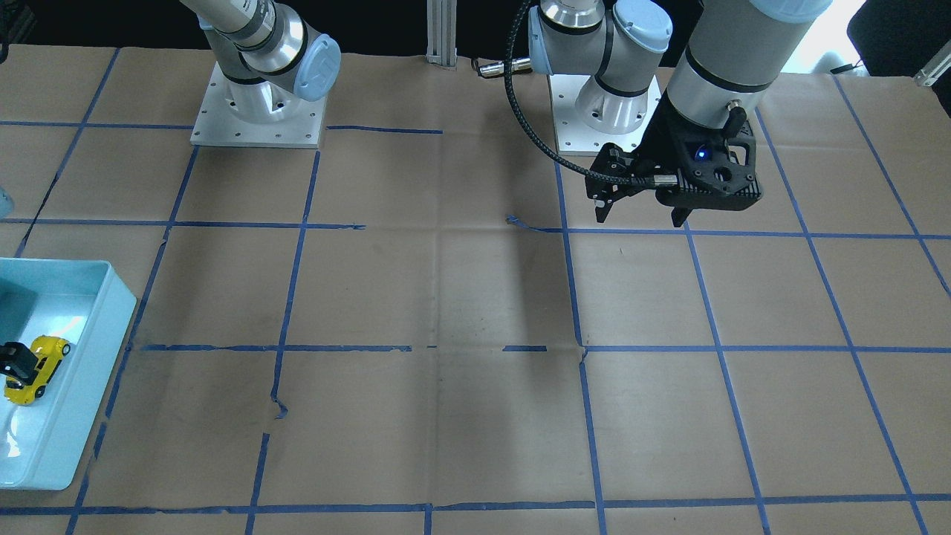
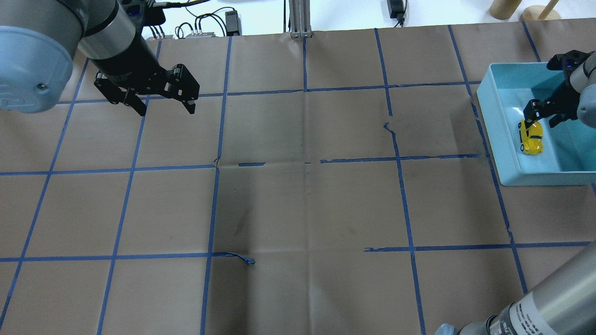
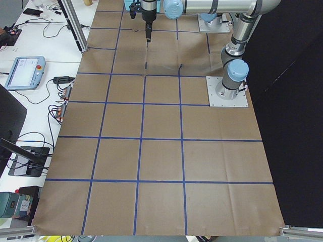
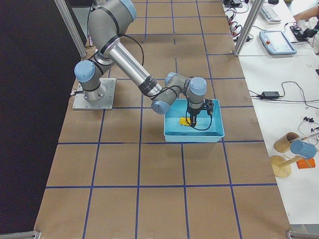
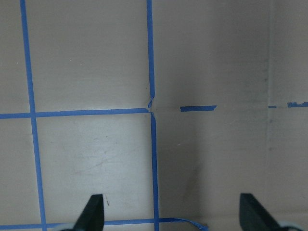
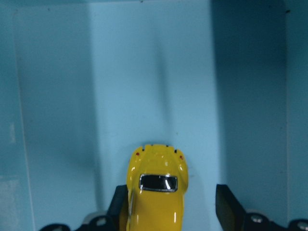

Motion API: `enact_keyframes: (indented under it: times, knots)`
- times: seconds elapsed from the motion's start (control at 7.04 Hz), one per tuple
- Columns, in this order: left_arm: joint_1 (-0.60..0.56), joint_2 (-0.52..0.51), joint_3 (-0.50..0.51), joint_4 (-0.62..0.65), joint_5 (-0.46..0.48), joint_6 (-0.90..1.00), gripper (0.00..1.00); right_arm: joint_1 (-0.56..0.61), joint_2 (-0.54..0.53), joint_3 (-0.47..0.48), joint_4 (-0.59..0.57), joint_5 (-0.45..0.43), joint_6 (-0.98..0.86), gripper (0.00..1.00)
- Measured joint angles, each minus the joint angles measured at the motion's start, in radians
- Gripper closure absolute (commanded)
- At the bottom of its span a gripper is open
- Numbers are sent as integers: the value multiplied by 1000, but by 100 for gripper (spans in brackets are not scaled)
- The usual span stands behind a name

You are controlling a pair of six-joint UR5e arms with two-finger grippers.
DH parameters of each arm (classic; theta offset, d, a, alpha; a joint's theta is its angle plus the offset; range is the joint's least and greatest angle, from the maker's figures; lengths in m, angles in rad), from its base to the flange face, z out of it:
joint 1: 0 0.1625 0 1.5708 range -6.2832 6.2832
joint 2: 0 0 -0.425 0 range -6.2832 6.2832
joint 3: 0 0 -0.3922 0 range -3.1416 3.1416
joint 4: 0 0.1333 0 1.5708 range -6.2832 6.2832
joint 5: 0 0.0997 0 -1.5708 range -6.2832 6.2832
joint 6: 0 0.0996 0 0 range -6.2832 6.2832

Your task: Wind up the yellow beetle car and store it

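Note:
The yellow beetle car [image 2: 531, 138] is inside the light blue bin [image 2: 494, 122] at the table's right end. It also shows in the front-facing view [image 1: 39, 365] and the right wrist view [image 6: 156, 192]. My right gripper [image 2: 542, 116] is down in the bin with its fingers on either side of the car's rear. The jaws are open: in the right wrist view one finger [image 6: 119, 207] is against the car and the other [image 6: 227, 207] stands clear of it. My left gripper [image 2: 158, 106] is open and empty, hovering above the paper at the far left.
The table is covered with brown paper [image 2: 302, 204] marked with a blue tape grid. The bin's walls [image 1: 96, 357] surround the right gripper closely. Wooden pieces [image 4: 289, 149] and operator gear lie on a side table beyond the bin.

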Motion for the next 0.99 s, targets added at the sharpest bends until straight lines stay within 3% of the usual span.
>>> enact_keyframes:
  times: [0.28,0.57,0.99]
  knots:
    - [0,0,-3,-1,0,1,1,6,-26,-24,35,-2,31,0]
    - [1,0,-4,0,0,1,1,56,-119,-91,207,3,107,0]
    - [1,0,-2,0,0,1,1,210,-303,-114,398,4,227,0]
